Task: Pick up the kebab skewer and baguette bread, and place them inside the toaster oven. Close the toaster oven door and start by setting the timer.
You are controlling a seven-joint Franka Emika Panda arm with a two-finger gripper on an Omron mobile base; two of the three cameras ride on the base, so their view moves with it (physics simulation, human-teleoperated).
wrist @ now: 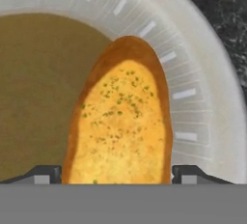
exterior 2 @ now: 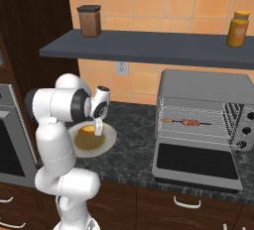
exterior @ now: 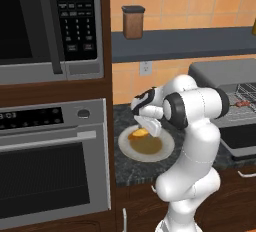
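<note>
The baguette bread (wrist: 120,121) lies on the white plate (wrist: 202,73), its long side pointing away from the hand. My gripper (wrist: 116,174) reaches down over the plate (exterior: 165,152), one fingertip pressed against each long edge of the bread (exterior: 139,133), so it is shut on it. From the right base view the gripper (exterior 2: 98,127) hangs right over the bread (exterior 2: 87,129). The kebab skewer (exterior 2: 187,122) rests on the wire rack inside the toaster oven (exterior 2: 203,83). The toaster oven door (exterior 2: 193,162) is dropped open flat onto the counter.
A wall oven (exterior: 50,166) and a microwave (exterior: 50,21) fill the cabinet left of the plate. On the shelf above stand a brown canister (exterior 2: 90,21) and an orange bottle (exterior 2: 237,28). Dark counter runs between the plate and the open door.
</note>
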